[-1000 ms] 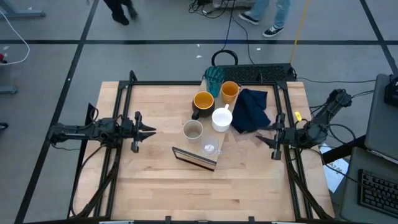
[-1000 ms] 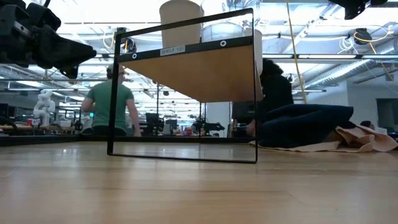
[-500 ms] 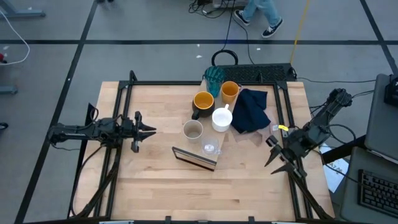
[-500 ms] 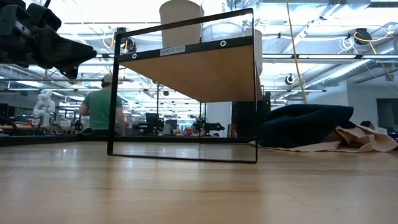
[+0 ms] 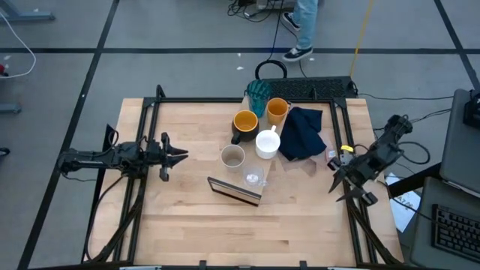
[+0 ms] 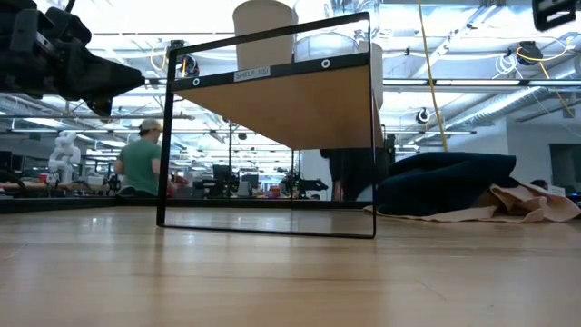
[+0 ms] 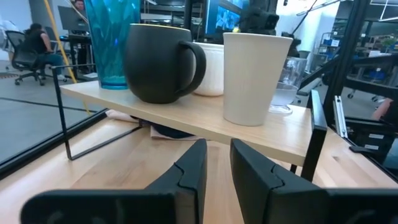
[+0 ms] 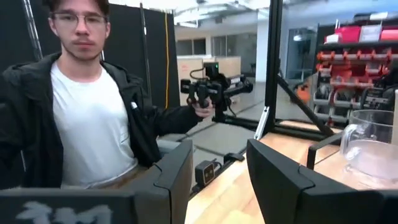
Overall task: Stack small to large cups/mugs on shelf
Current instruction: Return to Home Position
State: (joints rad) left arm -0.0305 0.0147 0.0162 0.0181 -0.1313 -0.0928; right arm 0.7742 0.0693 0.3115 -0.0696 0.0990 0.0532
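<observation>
The shelf point(image 5: 238, 193), a light-wood board on a black wire frame, stands on the table. In a row on it stand the teal tumbler point(image 5: 259, 93), orange cup point(image 5: 277, 110), dark mug point(image 5: 244, 124), white mug point(image 5: 267, 143), beige cup point(image 5: 232, 156) and clear glass point(image 5: 253, 178), each on its base. My left gripper point(image 5: 180, 156) hovers at the table's left, level, pointing at the shelf, fingers point(image 7: 214, 163) a little apart with nothing between. My right gripper point(image 5: 340, 184) hangs at the table's right edge, open point(image 8: 217, 174) and empty.
A navy cloth point(image 5: 302, 133) lies over a pink one right of the shelf. Black frame rails point(image 5: 154, 142) run along the table's left and right sides. A person point(image 8: 87, 106) sits beyond the table in the right wrist view; another walks past the far edge.
My right gripper has swung away from the navy cloth, turning toward the table's near edge, then drawn back toward the right edge and sunk a little. Its finger gap is unchanged. The cups and shelf have stayed where they were.
</observation>
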